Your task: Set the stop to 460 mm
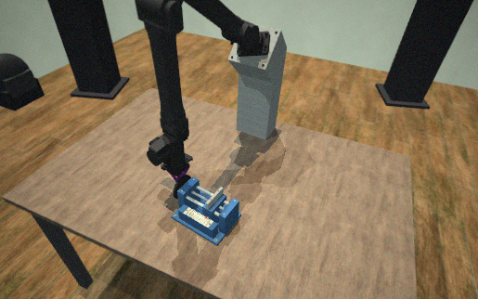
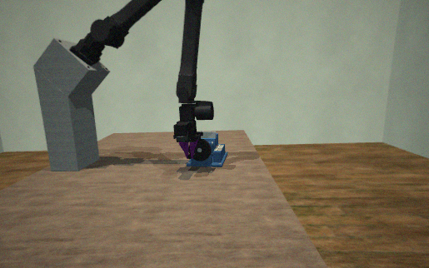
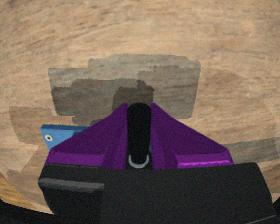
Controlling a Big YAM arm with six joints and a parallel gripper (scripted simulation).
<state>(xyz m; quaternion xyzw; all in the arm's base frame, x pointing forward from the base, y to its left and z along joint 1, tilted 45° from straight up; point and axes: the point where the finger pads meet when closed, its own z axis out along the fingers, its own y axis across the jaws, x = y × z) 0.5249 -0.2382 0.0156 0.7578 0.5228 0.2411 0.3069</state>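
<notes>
Pale green walls (image 2: pixel 309 62), plank floor (image 2: pixel 371 187), brown wooden table (image 1: pixel 321 209).

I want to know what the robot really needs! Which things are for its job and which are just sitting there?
For the job: gripper, shut on the black handwheel; blue stop fixture; its grey stop.

Just there: grey pedestal, dark pillars, black dome-shaped object, table.

The marks on the scale (image 1: pixel 199 217) are too small to read from the top view. In the wrist view the purple fingers cover most of the handwheel (image 3: pixel 139 129) (only 1 dark strip shows), and the blue base (image 3: pixel 56 133) is nearly all hidden.
</notes>
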